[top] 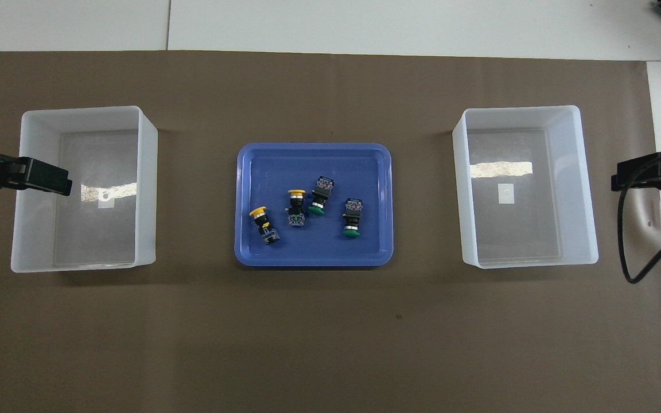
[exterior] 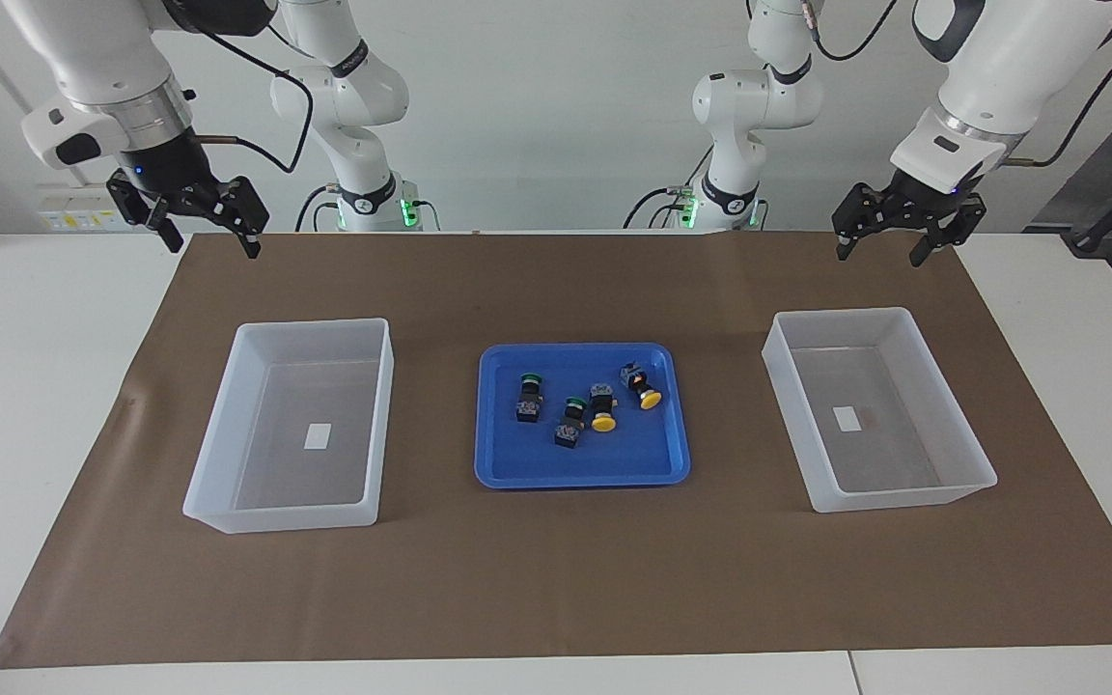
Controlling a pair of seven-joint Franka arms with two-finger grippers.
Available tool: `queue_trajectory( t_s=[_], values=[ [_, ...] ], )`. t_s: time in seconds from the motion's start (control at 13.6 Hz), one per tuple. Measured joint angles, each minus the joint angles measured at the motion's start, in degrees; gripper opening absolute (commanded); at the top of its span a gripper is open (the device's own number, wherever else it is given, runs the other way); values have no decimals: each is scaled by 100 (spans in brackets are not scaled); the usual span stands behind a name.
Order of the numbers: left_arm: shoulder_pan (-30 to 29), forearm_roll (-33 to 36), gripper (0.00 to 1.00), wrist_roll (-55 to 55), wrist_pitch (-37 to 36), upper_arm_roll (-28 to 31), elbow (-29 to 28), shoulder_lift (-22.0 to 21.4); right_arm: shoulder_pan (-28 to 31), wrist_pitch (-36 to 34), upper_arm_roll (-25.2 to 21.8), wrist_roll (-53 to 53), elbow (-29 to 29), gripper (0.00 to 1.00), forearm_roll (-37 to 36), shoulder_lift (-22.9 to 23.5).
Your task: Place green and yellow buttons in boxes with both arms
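All four buttons lie on their sides in the blue tray (exterior: 517,463): green buttons (exterior: 529,396) (exterior: 570,423) toward the right arm's end, yellow buttons (exterior: 602,406) (exterior: 642,385) toward the left arm's. Both boxes (exterior: 218,425) (exterior: 961,425) flank the tray, holding only labels. My left pincer (exterior: 889,236) and right pincer (exterior: 210,224) hang open, holding nothing, high above the two boxes. My worry: one green and one yellow button lie just beside each other, so a finger may nudge the neighbour, or a round cap may roll away.

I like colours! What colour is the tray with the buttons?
Blue tray, clearest in the overhead view.
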State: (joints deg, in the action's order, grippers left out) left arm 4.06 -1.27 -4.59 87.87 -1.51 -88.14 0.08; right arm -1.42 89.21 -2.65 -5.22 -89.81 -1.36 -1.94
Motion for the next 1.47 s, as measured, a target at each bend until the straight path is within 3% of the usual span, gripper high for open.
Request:
queue_trajectory(
  t_s=[1.03,1.25,1.47],
  values=[
    [17,0,100,5,87,-58,-150,-34,-42,-38,-2,1,-62,100,6,-19],
    [166,-1,100,56,719,-97,-697,-229,-41,-40,-7,1,-97,100,6,-37],
    [506,-2,100,612,1705,-121,-1614,-547,-40,-40,-22,0,-127,100,8,-55]
  ],
)
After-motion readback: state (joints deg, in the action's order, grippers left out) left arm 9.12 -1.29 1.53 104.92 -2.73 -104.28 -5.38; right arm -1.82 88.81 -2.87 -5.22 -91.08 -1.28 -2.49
